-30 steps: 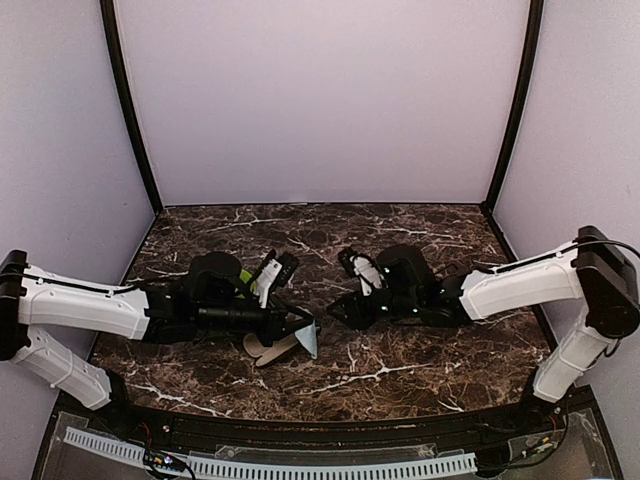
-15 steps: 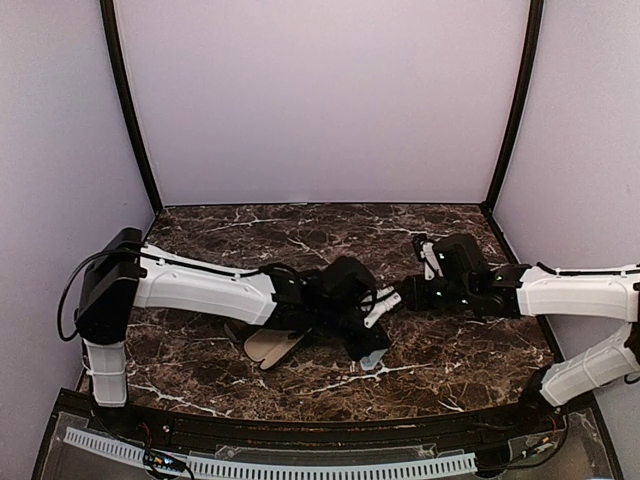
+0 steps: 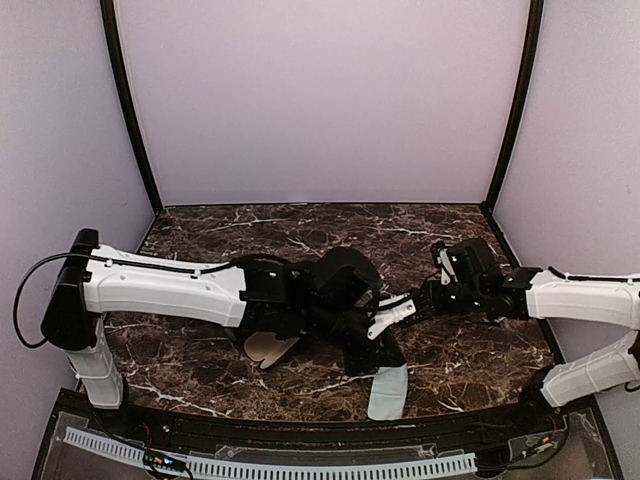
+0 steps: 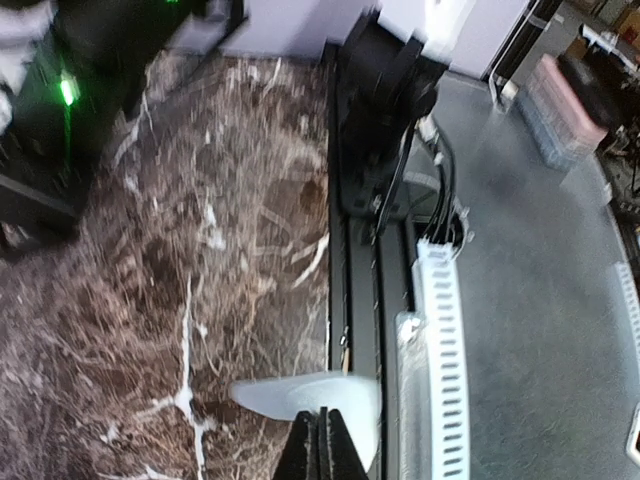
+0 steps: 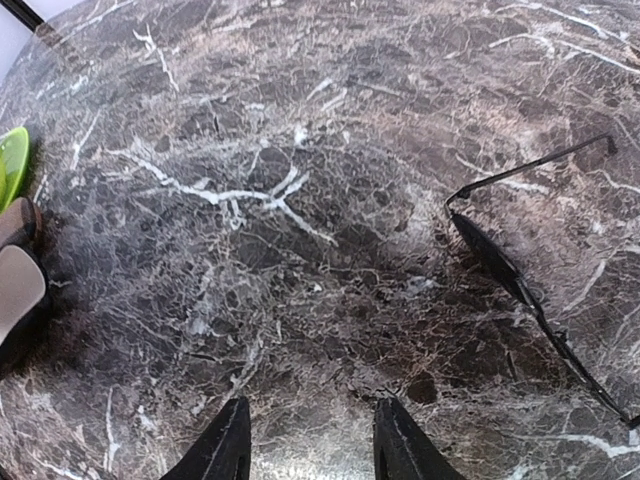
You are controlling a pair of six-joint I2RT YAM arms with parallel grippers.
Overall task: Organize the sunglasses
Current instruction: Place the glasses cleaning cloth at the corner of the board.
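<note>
Left hand pressed together, pinching light blue cloth at the near edge of the surface. Right hand spread, empty, low over the surface. Sunglasses lie just beside it.

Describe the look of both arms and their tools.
Both the left arm and right arm have white shells over black joints. A thin black cable loops by the left arm's shoulder. The left tool has slim black fingers; the right tool has rounded black fingers.
</note>
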